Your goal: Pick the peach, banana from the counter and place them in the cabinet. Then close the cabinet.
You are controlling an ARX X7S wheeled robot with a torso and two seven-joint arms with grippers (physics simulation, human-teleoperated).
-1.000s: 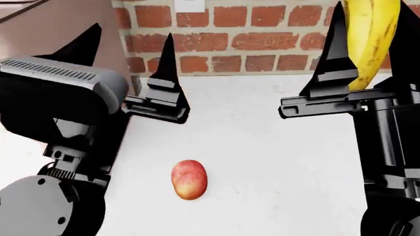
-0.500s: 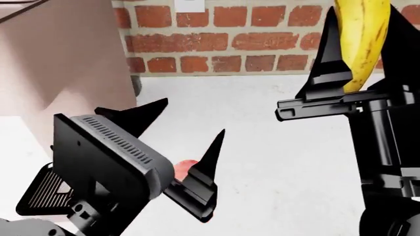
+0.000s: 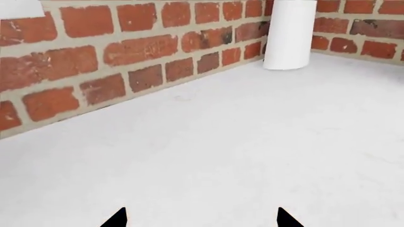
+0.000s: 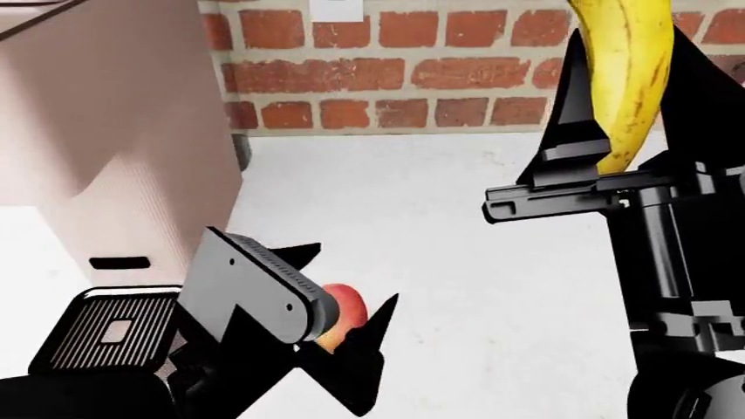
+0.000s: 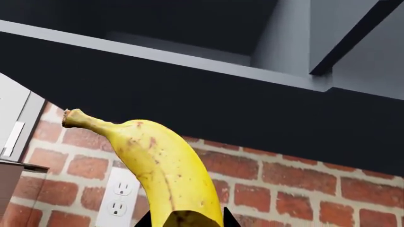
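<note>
My right gripper is shut on the yellow banana, holding it upright well above the counter. In the right wrist view the banana rises from between the fingers of that gripper, stem up, below the dark cabinet. The red-pink peach lies on the counter, partly hidden behind my left gripper, whose fingers stand wide apart. The left wrist view shows that gripper open over bare counter, with no peach between its tips.
A pale pink-beige block stands at the left of the counter. The brick wall runs along the back with a white outlet. A white roll stands in the counter's corner.
My left arm has swung down and toward me, so the open gripper now overlaps the peach. The right gripper with the banana has drifted slightly left and down in the head view.
</note>
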